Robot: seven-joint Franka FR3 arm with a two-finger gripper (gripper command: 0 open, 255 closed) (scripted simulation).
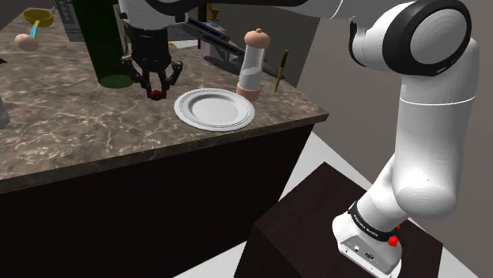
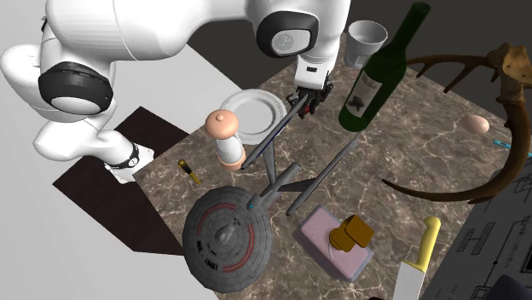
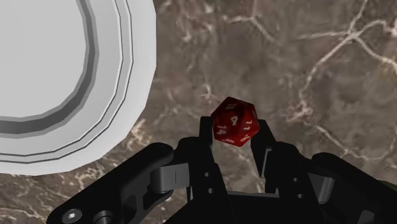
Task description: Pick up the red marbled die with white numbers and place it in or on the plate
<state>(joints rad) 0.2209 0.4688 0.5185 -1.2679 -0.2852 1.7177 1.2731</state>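
gripper (image 1: 158,88): jaws clamped on the red die (image 3: 235,121) by its sides, so it can be carried | die: just left of the plate (image 1: 182,108), shoulder view | next, likely: shift right over the plate, release

Desk (image 1: 79,150) w/ brown marbled top, pale veins across it; the front side is v. dark, almost black. Floor (image 1: 225,254) is light grey. Wall (image 1: 332,55) behind is plain grey-brown. Light is soft, even.
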